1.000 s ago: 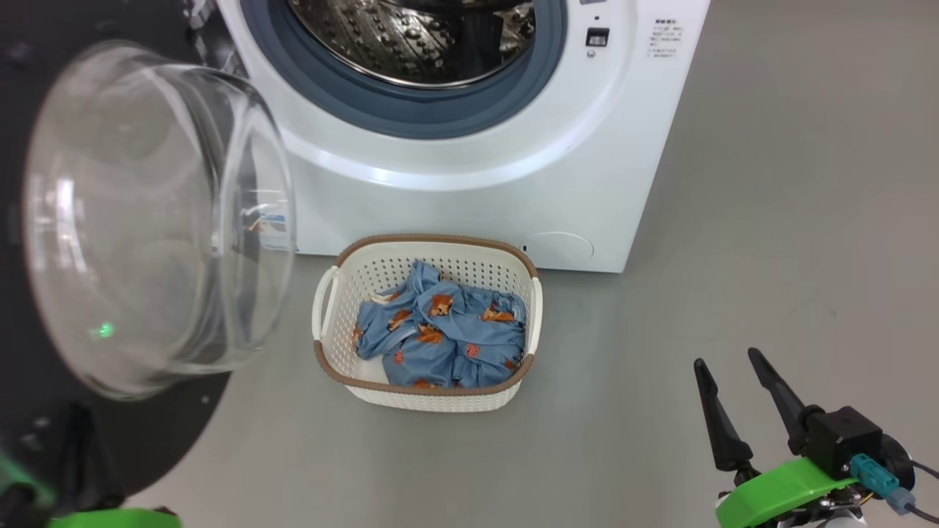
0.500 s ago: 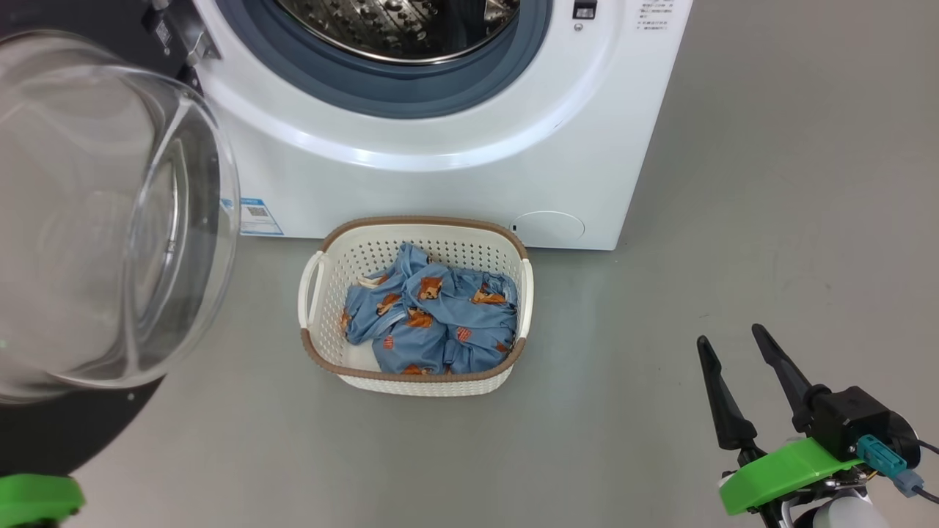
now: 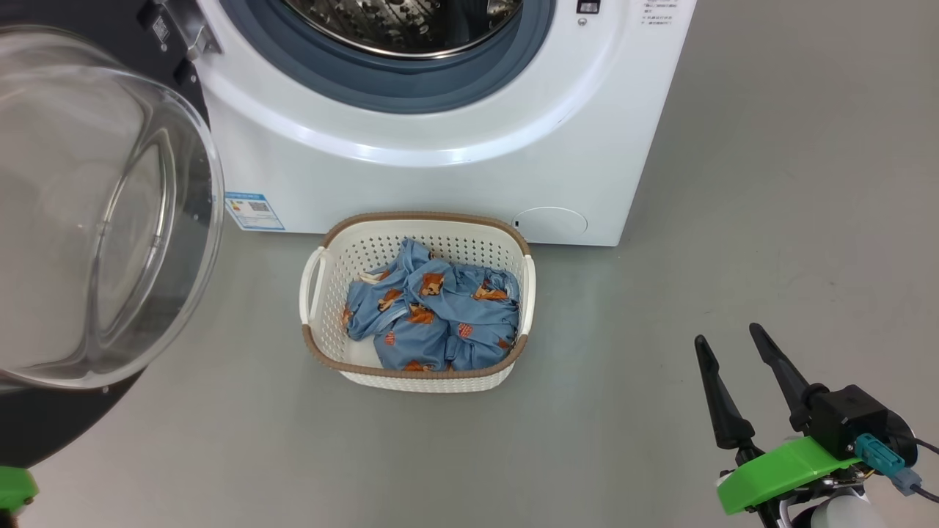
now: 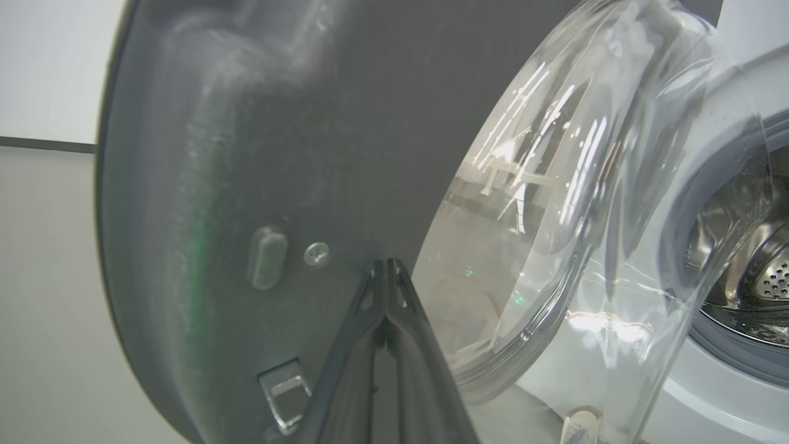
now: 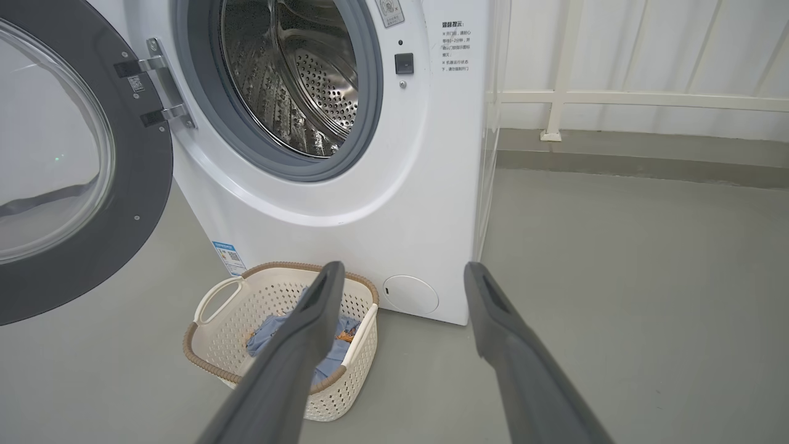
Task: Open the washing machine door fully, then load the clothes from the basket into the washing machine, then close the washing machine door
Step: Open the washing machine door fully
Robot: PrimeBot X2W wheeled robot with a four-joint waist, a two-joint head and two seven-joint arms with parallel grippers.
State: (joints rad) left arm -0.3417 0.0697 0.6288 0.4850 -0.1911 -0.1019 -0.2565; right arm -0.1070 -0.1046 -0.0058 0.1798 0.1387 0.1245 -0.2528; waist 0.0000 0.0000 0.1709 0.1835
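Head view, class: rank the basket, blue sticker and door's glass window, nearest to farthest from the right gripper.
1. The basket, on the floor, left of the right gripper.
2. The blue sticker, lower left of the washing machine.
3. The glass window, far left, in the open washing machine door.

White washing machine (image 3: 455, 183) with grey gasket (image 3: 411, 99), perforated steel drum (image 5: 308, 80) and blue sticker (image 3: 253, 211); glossy black, clear-windowed washing machine door (image 5: 61, 166); cream perforated basket (image 3: 433, 218), brown woven-look rim; light blue clothes (image 3: 433, 323) printed with orange-brown animals; grey floor (image 3: 660, 367).
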